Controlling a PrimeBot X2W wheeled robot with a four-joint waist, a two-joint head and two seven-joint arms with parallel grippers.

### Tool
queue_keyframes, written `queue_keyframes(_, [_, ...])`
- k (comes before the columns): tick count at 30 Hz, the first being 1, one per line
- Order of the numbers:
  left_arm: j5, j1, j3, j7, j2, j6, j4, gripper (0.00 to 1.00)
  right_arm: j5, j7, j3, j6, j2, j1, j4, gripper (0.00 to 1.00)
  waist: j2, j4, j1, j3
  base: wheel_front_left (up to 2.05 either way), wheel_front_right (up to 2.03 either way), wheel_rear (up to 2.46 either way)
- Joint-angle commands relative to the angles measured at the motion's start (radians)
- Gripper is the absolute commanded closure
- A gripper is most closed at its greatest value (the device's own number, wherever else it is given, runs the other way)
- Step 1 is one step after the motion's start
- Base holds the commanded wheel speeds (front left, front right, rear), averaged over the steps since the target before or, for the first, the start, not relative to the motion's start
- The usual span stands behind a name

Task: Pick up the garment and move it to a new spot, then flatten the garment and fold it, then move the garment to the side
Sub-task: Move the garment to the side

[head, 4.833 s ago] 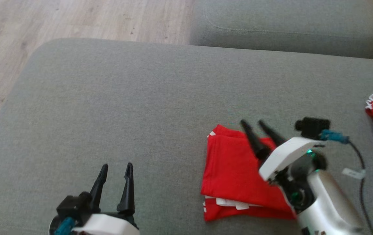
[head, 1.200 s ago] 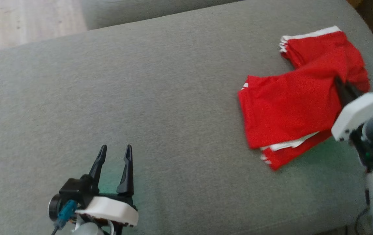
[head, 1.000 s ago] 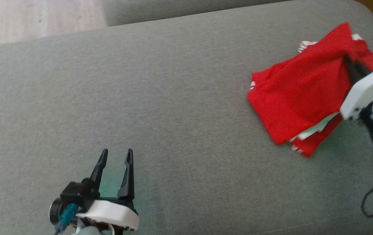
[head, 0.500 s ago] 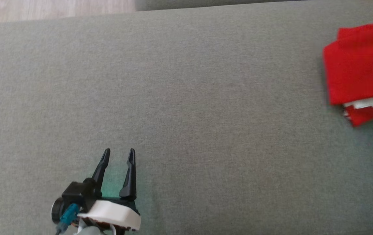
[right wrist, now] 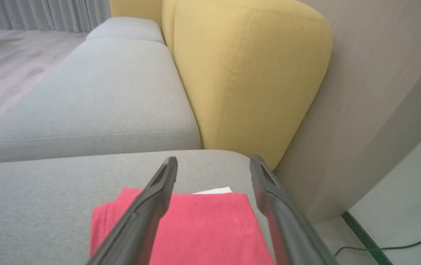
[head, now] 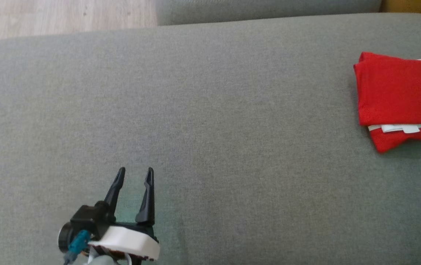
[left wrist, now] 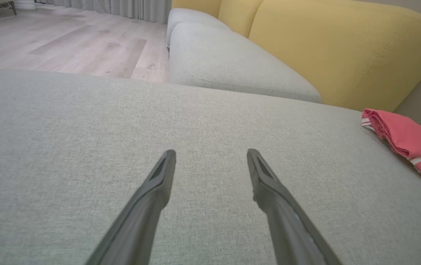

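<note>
Far left, head view: pale wood-plank floor (head: 48, 14) beyond the seat edge.

Left gripper (head: 135, 170) low over the broad grey fabric sofa cushion (head: 210, 92). Fingers spread, nothing between them; the left wrist view (left wrist: 211, 152) shows the same.

Middle of the cushion: bare.

Far right: folded red fabric garment with white trim (head: 398, 99) lies flat at the cushion's right end, well apart from the left gripper and near the yellow upholstered backrest (right wrist: 247, 73). It also shows at the right edge of the left wrist view (left wrist: 405, 140). A lower red layer with white trim shows at its near edge; cannot tell if it is the same piece.

Right gripper (right wrist: 214, 159): fingers parted and empty, above the garment (right wrist: 203, 221).

Judgement: the move to the side looks done.

Handling: light, soft and limp; the layers would slide apart if lifted by one. Best hold is the doubled fold edge, pinching all layers.
</note>
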Motion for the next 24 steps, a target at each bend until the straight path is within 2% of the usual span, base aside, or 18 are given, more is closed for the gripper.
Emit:
queue_keyframes(1, [0.006, -0.021, 0.046, -0.004, 0.02, 0.007, -0.031, 0.0, 0.008, -0.013, 0.024, -0.001, -0.01, -0.018, -0.051, 0.0, 0.0, -0.002, 0.0, -0.01, 0.0, 0.0, 0.0])
queue_keyframes(6, [-0.01, -0.014, 0.07, -0.008, 0.022, 0.016, -0.038, 0.0, 0.031, -0.066, 0.102, -0.001, 0.022, 0.022, -0.132, 0.0, 0.0, 0.006, 0.0, -0.056, 0.0, 0.0, 0.0])
queue_keyframes(13, [-0.042, 0.03, 0.113, -0.015, 0.032, 0.033, -0.036, 0.0, 0.075, -0.115, 0.191, -0.001, 0.113, 0.176, -0.278, 0.0, 0.0, 0.045, 0.0, -0.146, 0.0, 0.0, 0.0])
queue_keyframes(20, [-0.062, 0.095, 0.154, -0.022, 0.063, 0.044, -0.014, 0.0, 0.052, -0.21, 0.178, -0.001, 0.263, 0.404, -0.376, 0.0, 0.0, 0.104, 0.0, -0.202, 0.0, 0.0, 0.0])
queue_keyframes(24, [-0.072, 0.127, 0.165, -0.022, 0.081, 0.042, -0.01, 0.0, 0.06, -0.267, 0.189, -0.001, 0.295, 0.533, -0.398, 0.0, 0.0, 0.125, 0.0, -0.218, 0.0, 0.0, 0.0])
